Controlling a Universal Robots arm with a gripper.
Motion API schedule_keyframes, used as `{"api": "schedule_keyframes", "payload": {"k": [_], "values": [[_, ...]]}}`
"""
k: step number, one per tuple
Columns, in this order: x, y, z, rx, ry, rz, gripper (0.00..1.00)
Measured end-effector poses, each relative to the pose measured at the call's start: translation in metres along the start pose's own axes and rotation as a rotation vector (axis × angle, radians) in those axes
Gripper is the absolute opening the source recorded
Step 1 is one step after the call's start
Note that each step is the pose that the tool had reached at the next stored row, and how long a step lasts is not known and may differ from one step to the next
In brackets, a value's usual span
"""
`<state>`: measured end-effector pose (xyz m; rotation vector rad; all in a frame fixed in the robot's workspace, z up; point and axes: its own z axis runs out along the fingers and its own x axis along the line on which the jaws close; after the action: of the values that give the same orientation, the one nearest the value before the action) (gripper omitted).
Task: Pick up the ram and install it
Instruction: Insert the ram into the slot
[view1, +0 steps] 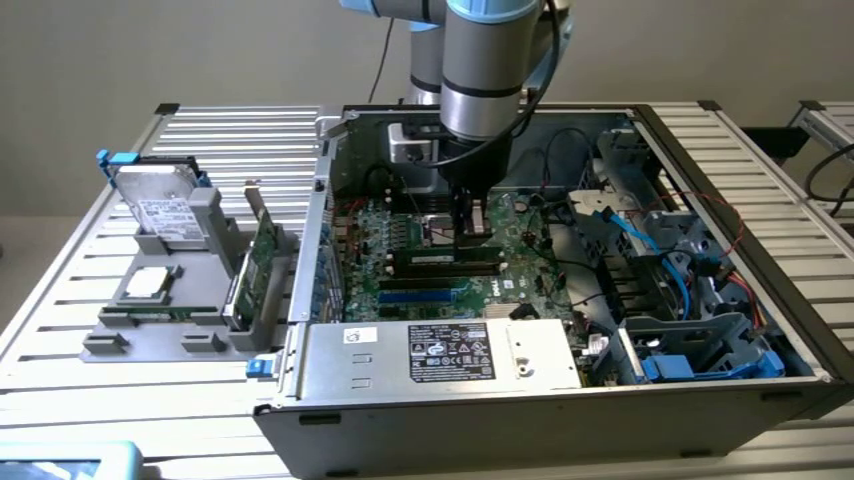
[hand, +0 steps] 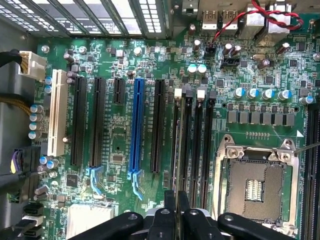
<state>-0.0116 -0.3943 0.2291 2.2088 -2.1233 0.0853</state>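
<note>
The arm (view1: 487, 60) points straight down, its gripper (view1: 467, 240) clamped on the long, thin green ram stick (view1: 427, 262).

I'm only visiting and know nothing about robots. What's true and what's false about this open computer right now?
The gripper hangs outside the computer case. False: it reaches down inside, over the motherboard.
The gripper is shut on the ram, low over the black slots. True.
Every long slot on the board is black. False: there is also a blue slot and a white slot.
The processor socket is uncovered. True.
A hard drive stands outside the case, at the exterior view's left. True.
</note>
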Motion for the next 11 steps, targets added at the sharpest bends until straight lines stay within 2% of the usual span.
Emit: {"api": "schedule_keyframes", "payload": {"k": [11], "values": [[0.0001, 0.0, 0.0016, 0.0002, 0.0007, -0.002, 0.13]]}}
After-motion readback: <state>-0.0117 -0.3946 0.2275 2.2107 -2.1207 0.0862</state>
